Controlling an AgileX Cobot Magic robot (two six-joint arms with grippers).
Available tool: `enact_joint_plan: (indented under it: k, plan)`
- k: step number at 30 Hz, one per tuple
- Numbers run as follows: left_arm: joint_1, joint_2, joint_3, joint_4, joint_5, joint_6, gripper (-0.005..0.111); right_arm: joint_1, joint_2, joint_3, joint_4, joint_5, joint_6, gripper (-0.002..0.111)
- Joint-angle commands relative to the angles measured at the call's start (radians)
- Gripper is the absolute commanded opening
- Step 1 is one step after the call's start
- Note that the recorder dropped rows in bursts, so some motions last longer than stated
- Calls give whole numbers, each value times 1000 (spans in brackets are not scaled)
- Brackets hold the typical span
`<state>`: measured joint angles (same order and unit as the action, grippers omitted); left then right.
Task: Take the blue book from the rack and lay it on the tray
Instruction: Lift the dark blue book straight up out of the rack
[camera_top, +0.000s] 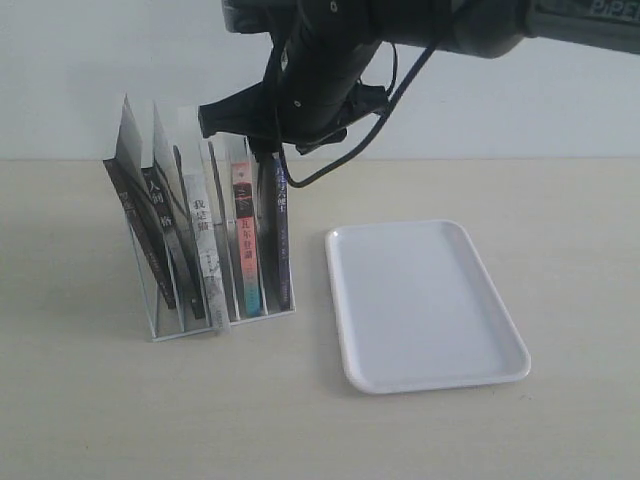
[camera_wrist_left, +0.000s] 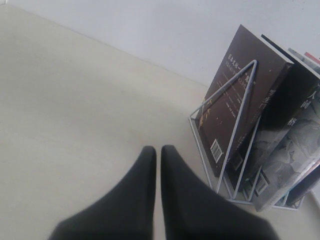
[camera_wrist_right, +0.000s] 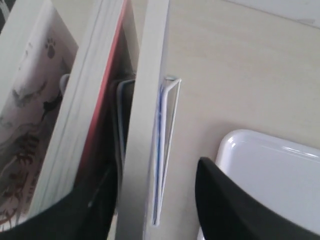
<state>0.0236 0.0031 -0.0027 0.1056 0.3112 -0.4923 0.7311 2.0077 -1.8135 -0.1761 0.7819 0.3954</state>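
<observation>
Blue book (camera_top: 281, 235): standing in the rack's last slot on the tray side, spine facing the exterior camera and leaning slightly; foot looking seated on the rack base, so not lifted yet.
Left gripper (camera_wrist_left: 158, 150): hanging low over the table (camera_top: 100, 420) beside the rack's left end, fingers pressing together and carrying nothing; probably parking clear, since this pick is looking like a one-arm job.
Rack (camera_wrist_left: 238, 125): sitting on the table left of the tray, wire dividers keeping each book leaning back in its own slot.
Rack contents: dark brown book (camera_wrist_left: 225, 120) filling the left end, then a black-spined book (camera_top: 160, 235), a white-spined book (camera_top: 205, 240), a red-pink spine book (camera_top: 246, 240), then the blue book.
Right gripper (camera_wrist_right: 150, 190): reaching in from above over the blue book's top edge, jaws standing apart with one finger on the neighbour-book side and one on the tray side; bare table showing between the tray-side finger and the book, so not clamping yet. Approaching from the top probably because that edge is the only part free of wires and neighbours.
Tray (camera_top: 430, 300): lying flat just right of the rack, holding nothing; sitting near so the carry is looking short.
Next move: calling for squeezing the top edge and lifting straight up past the dividers.
Risk: inner finger catching the red-pink spine book.
</observation>
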Motion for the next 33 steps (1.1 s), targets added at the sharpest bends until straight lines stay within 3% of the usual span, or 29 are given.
enact_joint_plan:
  k: [1,12,15,18,19,33]
  plan:
    - [2,-3,3,-9,-4,5,4,-4,28,-49,15,40,-19,47]
    - [2,-3,3,-9,-4,5,4,-4,67,-65,72,74,-37,46]
    - [2,-3,3,-9,-4,5,4,-4,69,-65,74,77,-37,29]
    - [2,-3,3,-9,-4,5,4,-4,69,-84,74,90,-37,2]
    - [2,-3,3,-9,-4,5,4,-4,69,-96,74,98,-37,0]
    - [2,-3,3,-9,-6,5,4,-3,19,-415,-3,372,-55,0]
